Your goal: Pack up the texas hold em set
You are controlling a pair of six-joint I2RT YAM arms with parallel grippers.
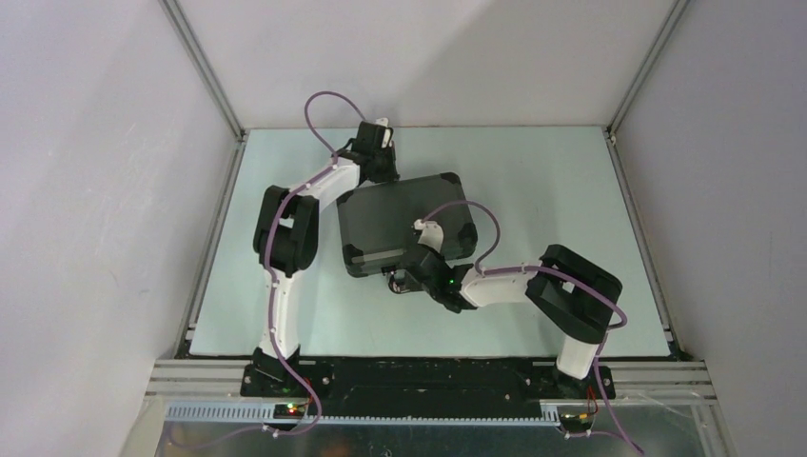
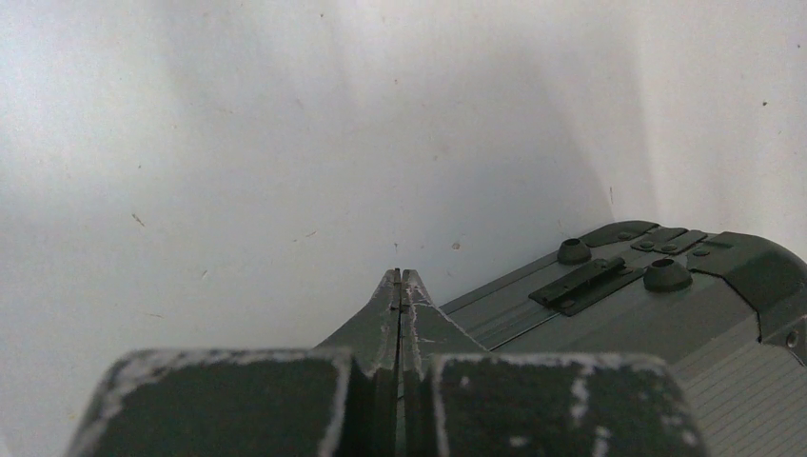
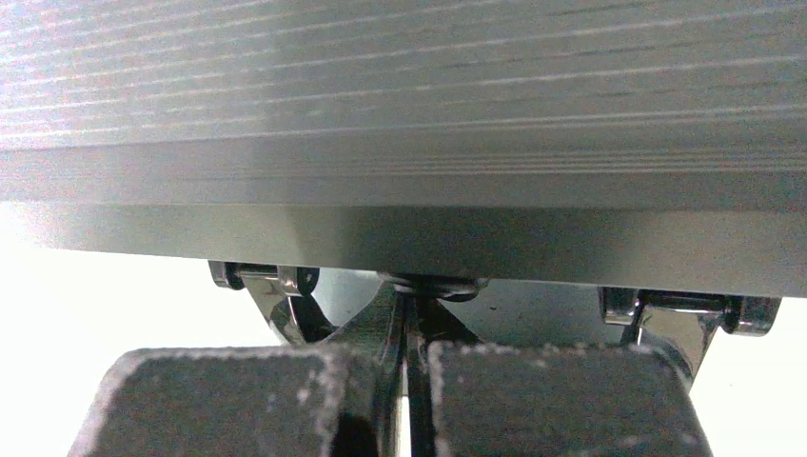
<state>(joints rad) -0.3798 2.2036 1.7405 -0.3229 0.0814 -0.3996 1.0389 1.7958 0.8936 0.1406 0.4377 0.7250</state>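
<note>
The table is a pale sheet walled on three sides; the case lies flat near its middle, lid down, turned a little askew to the table's edges; no chips, cards, dice or buttons show outside it.

The left arm reaches up the left side to the case's far left corner; the right arm bends in from the right to the case's near edge.

The left gripper has its jaws pressed together with nothing between them; it points down at bare table just beside the case's side wall, apart from it; on that wall sit a flat hinge, two round studs and a dark corner cap.

The right gripper also has its jaws together, holding nothing that I can make out; its tips sit low against the case's front, under the ribbed lid, between the two ends of the carrying handle; they meet a small dark fitting at the centre, and whether they touch it I cannot tell; whether the latches are fastened I cannot tell either.
</note>
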